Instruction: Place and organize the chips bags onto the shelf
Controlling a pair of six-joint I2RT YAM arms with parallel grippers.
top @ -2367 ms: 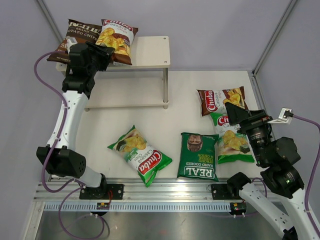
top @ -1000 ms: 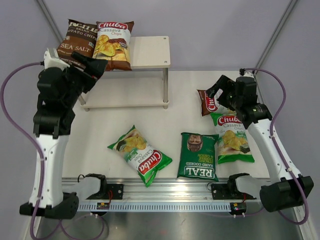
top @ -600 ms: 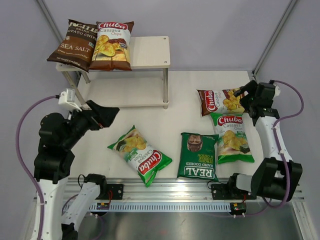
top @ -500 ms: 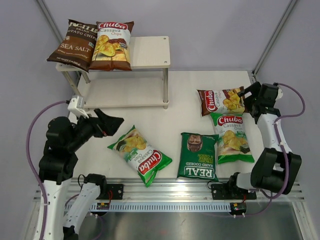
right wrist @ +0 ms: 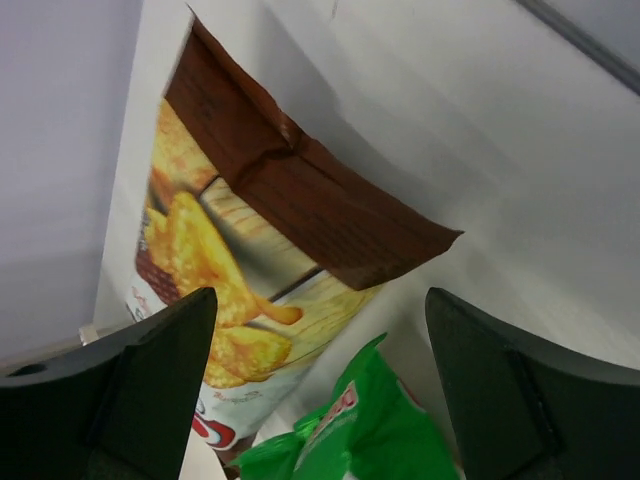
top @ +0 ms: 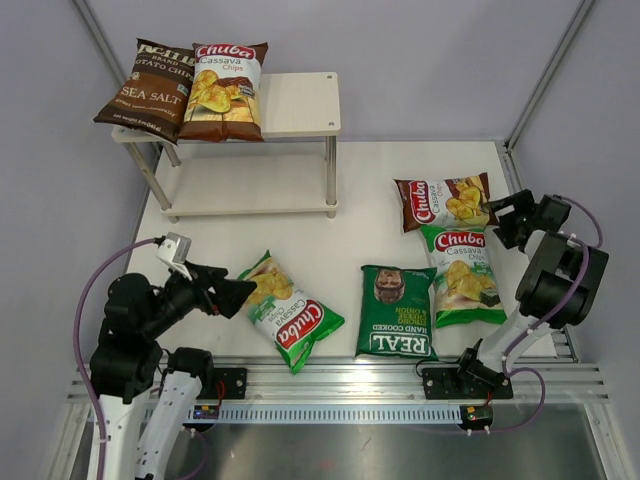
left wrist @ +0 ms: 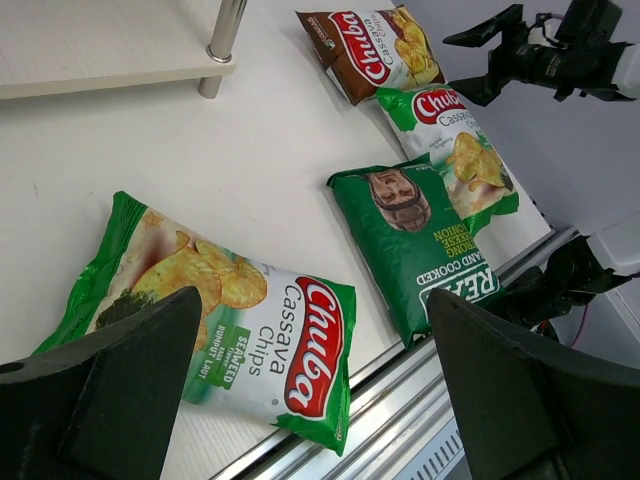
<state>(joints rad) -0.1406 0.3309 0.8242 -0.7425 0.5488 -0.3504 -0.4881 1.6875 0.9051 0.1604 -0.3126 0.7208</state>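
Neighbouring REAL bag (top: pixel 397 312): green Chuba (top: pixel 462 275) (rightward)

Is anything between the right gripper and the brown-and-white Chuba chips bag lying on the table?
Nothing visible does. The right gripper, jaws open, faces the crimped end of the brown-and-white Chuba chips bag, with only bare white table between them.

The shelf (top: pixel 300 100) top is filled on its left by the Sea Salt bag (top: pixel 148 85) and a brown Chuba bag (top: pixel 225 88); its right part is left bare. Bare table (top: pixel 340 235) is left between the shelf and the loose bags (top: pixel 285 315).
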